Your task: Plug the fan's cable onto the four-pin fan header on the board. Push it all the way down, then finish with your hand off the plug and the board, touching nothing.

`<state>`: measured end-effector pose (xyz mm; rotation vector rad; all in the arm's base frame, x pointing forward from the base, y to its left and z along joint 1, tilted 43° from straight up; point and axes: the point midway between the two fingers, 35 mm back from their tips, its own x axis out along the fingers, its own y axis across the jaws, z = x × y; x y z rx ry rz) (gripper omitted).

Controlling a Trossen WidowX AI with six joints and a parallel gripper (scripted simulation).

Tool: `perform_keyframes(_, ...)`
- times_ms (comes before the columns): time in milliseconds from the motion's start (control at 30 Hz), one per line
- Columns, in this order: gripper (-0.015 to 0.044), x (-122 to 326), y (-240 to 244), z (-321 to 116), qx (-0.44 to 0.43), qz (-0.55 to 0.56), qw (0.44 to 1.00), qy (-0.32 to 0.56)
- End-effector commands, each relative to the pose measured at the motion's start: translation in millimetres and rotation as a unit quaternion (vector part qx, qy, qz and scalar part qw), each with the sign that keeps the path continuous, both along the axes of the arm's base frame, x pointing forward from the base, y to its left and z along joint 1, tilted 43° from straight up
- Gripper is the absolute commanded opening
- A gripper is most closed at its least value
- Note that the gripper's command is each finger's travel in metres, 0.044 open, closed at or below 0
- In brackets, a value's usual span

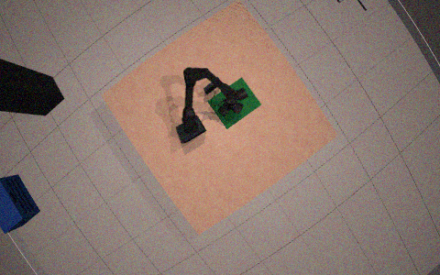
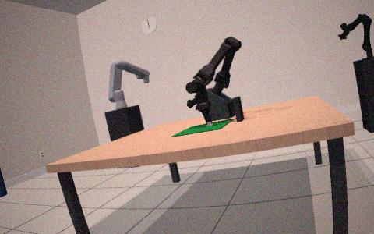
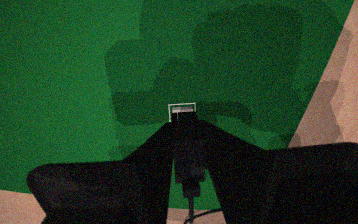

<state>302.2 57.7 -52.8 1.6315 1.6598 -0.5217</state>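
Observation:
The green board [image 1: 249, 106] [image 2: 187, 132] [image 3: 60, 110] lies flat on the table. The fan header [image 3: 182, 105] shows in the wrist view as a small white-outlined box just beyond the fingertips. My gripper [image 3: 185, 127] [image 2: 209, 122] is shut on the black plug [image 3: 187, 162], low over the board. The plug's front end overlaps the near part of the header in the wrist view; how deep it sits is hidden. The cable [image 3: 191, 207] runs back from the plug toward the bottom of the wrist view. In the top view the arm covers the header.
The wooden table [image 1: 220, 183] [image 2: 273, 132] carries the arm and the board. A dark upright block [image 1: 210, 88] [image 2: 238, 109] stands at the board's edge, near the arm's base [image 1: 191, 131]. Other arms on pedestals stand away from the table.

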Motion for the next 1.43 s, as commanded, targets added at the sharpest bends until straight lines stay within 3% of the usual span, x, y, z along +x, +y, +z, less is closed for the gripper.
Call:
perform_keyframes(0, 0.0000, 0, 2, -4, 0.002, -0.002, 1.000, 0.002)
perform_keyframes(200, 0.0000, 0, 4, -6, 0.002, -0.002, 1.000, 0.002)
perform_keyframes(533, 0.0260, 0, 2, -3, 0.000, 0.000, 1.000, 0.000)
perform_keyframes(633, 0.0260, 0, 0, -1, 0.000, 0.000, 1.000, 0.000)
perform_keyframes(767, 0.0260, -3, -33, 35, 0.001, -0.002, 1.000, 0.002)
perform_keyframes(1067, 0.0260, -4, -35, 37, 0.001, -0.002, 1.000, 0.002)
perform_keyframes(1400, 0.0260, 42, -114, -27, -0.002, -0.002, 1.000, 0.000)
